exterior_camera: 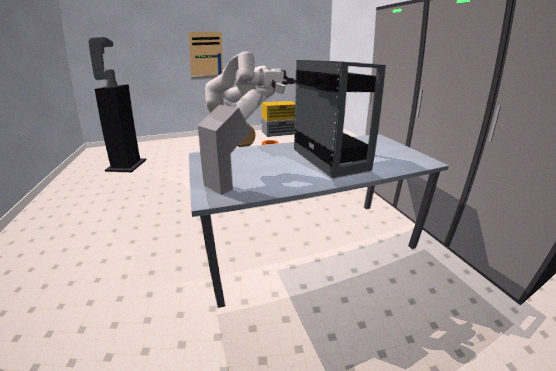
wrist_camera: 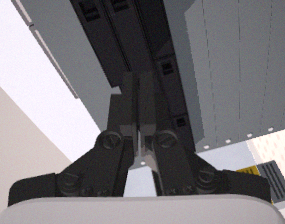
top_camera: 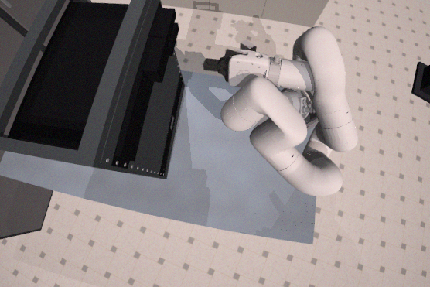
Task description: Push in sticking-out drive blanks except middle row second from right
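Observation:
The dark rack (top_camera: 144,6) (exterior_camera: 334,125) stands on the table, and the black storage chassis (exterior_camera: 316,81) sits in its top. Its front faces my arm. In the overhead view some blanks (top_camera: 167,25) stand out further from the front than the ones beside them; which rows they belong to I cannot tell. In the wrist view the black blanks (wrist_camera: 165,66) run above the fingers, with the grey rack side to their right. My gripper (top_camera: 206,64) (exterior_camera: 286,84) (wrist_camera: 138,89) is shut and empty. It points at the chassis front, a short gap away from it.
The grey table (top_camera: 240,180) (exterior_camera: 280,188) carries the rack and my arm's grey pedestal (exterior_camera: 217,153). A yellow and grey box (exterior_camera: 278,113) and an orange object (exterior_camera: 270,142) lie behind. Tall cabinets (exterior_camera: 475,128) stand to the right, and a black pedestal (exterior_camera: 117,128) to the left.

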You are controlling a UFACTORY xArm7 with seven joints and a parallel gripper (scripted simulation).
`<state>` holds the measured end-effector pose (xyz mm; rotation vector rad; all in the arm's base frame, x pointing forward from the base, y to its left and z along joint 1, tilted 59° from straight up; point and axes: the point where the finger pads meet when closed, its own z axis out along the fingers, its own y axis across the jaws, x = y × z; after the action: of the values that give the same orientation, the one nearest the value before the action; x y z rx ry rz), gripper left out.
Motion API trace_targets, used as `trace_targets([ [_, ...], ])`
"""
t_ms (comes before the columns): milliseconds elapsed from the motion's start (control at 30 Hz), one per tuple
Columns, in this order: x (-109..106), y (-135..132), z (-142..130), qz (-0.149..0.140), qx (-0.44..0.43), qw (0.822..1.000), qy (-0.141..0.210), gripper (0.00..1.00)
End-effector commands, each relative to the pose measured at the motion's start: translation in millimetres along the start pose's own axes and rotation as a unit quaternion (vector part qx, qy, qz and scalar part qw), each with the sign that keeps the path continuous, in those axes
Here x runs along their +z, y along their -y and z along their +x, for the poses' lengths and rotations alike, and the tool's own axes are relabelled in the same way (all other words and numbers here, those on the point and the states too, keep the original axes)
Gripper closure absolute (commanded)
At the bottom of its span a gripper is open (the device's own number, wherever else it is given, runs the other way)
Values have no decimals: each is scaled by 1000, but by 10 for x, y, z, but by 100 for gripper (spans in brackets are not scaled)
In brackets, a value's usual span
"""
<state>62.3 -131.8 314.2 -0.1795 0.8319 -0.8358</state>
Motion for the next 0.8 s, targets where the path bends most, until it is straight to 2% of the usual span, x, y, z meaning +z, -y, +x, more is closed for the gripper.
trace_targets([
  [0,-28,216,-158,34,-100,994,29,100],
  [767,-34,246,-183,39,-115,992,33,100],
])
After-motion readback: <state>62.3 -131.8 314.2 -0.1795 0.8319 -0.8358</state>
